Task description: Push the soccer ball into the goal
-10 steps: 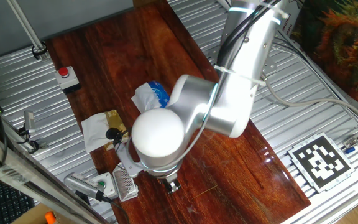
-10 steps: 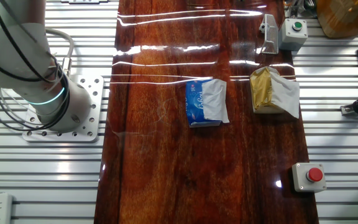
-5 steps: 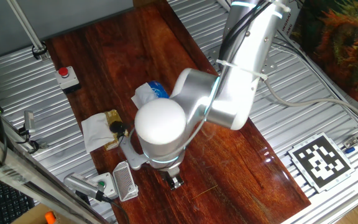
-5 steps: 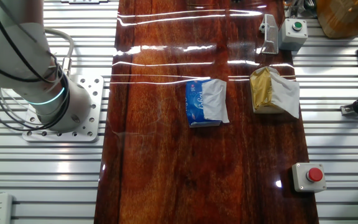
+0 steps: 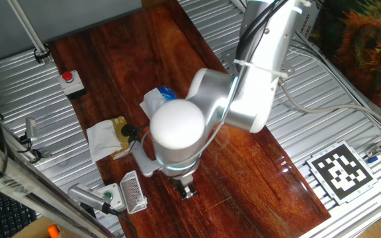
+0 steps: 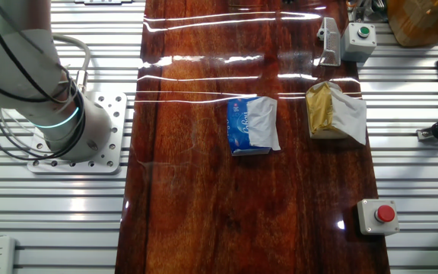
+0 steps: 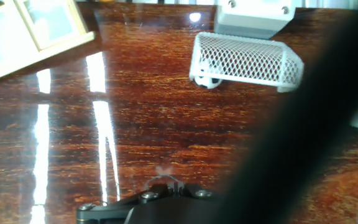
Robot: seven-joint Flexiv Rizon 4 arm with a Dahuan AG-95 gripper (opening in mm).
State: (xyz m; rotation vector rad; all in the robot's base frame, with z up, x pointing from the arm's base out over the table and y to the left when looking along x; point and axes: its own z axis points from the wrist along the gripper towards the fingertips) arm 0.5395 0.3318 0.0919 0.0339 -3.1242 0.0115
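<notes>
The goal (image 5: 132, 193) is a small white frame with grey mesh, standing at the table's near-left edge. It also shows in the other fixed view (image 6: 327, 41) and in the hand view (image 7: 247, 59), ahead and to the right of the fingers. My gripper (image 5: 188, 192) hangs low over the wood to the right of the goal. In the hand view my gripper (image 7: 166, 186) has its fingers together with nothing between them. The soccer ball shows in the hand view, at the goal's mouth. The arm's bulk hides part of the table in one fixed view.
A white box with a green button (image 5: 111, 197) stands right behind the goal. A white napkin with a gold wrapper (image 5: 108, 137), a blue-and-white tissue pack (image 6: 251, 125) and a red button box (image 6: 379, 215) lie along the wood. A dark blurred cable (image 7: 303, 137) crosses the hand view's right side.
The arm's elbow and wrist have shifted a little to the right and away from the goal. The gripper tip has barely moved. Nothing on the table has moved.
</notes>
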